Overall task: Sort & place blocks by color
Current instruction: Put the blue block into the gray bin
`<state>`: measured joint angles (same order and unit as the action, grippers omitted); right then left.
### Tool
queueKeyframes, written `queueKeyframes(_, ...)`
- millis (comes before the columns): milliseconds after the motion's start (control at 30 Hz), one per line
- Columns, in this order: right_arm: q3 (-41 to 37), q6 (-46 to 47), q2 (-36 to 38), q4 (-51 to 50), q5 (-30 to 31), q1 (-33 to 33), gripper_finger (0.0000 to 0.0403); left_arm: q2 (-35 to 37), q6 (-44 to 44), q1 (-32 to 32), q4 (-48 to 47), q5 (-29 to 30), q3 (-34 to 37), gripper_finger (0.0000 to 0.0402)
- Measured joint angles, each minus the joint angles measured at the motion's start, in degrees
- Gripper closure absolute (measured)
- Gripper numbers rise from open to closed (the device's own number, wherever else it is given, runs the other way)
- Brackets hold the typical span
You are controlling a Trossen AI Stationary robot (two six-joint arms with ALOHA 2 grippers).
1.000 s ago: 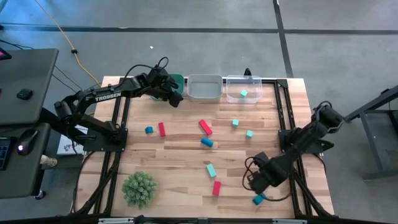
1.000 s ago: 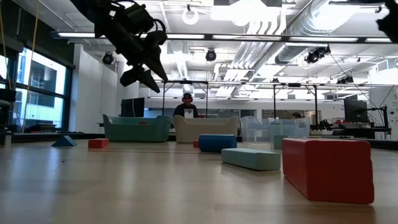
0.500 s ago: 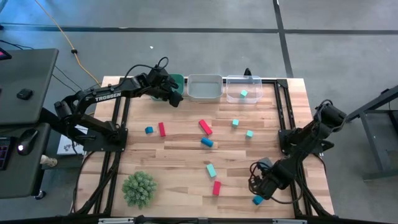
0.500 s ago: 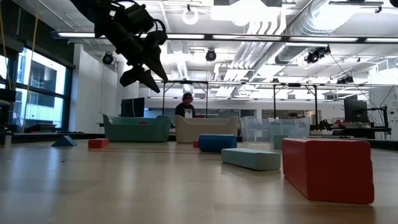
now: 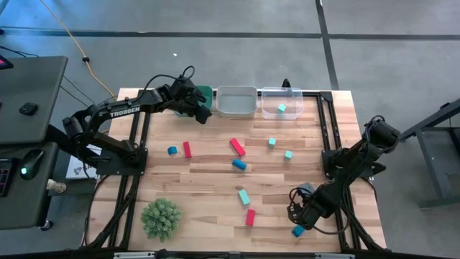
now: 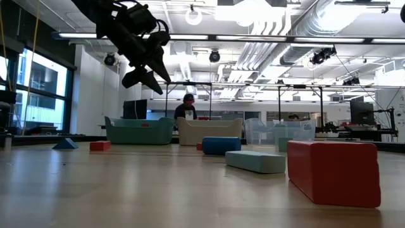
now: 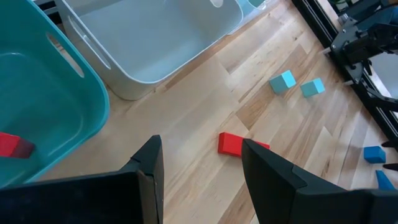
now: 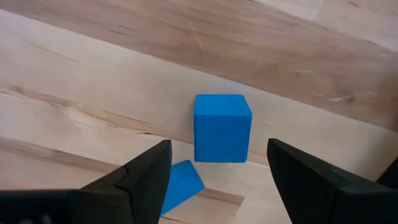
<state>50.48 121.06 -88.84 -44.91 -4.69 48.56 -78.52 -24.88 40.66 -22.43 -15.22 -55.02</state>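
Red, blue and light teal blocks lie scattered on the wooden table (image 5: pixel 215 180). My right gripper (image 5: pixel 299 218) is open and hovers near the table's near right corner. Its fingers stand on either side of a blue cube (image 8: pixel 222 127) without touching it. A small blue wedge (image 8: pixel 181 182) lies beside that cube. My left gripper (image 5: pixel 203 112) is open and empty. It hangs in the air beside the teal bin (image 5: pixel 205 93), which holds a red block (image 7: pixel 12 144). One teal cube (image 5: pixel 282 108) sits in the clear bin (image 5: pixel 281 92).
Three bins stand in a row at the far edge: teal, white (image 5: pixel 236 101) and clear. A green spiky ball (image 5: pixel 161 217) sits near the near left corner. A red bar (image 6: pixel 333 171), a teal bar (image 6: pixel 256 161) and a blue bar (image 6: pixel 220 145) lie mid-table. A person (image 6: pixel 187 107) is beyond the table.
My right gripper has moved toward the table's near edge and down to the blue cube by the near right corner, then held still. Its fingers have stayed apart. No block has moved.
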Motion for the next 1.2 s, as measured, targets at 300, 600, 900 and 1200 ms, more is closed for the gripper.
queueKeyframes(300, 0.0, -1.28, -1.83, 0.19, -2.11, 0.0, 0.0171, 0.0, 0.0, 0.02, 0.02, 0.44, 0.0, 0.0264)
queueKeyframes(600, 0.0, -1.51, -3.54, 0.83, -2.36, 0.0, 0.0183, 0.0, 0.01, 0.0, 0.02, 0.44, 0.0, 0.0265)
queueKeyframes(900, 0.0, -2.81, -5.41, 2.56, -2.8, -0.07, 0.0241, 0.0, 0.01, 0.01, 0.02, 0.46, 0.01, 0.0265)
queueKeyframes(1200, 0.04, -3.02, -5.53, 3.17, -2.73, -0.07, 0.0294, 0.0, 0.0, 0.02, 0.04, 0.65, 0.02, 0.0266)
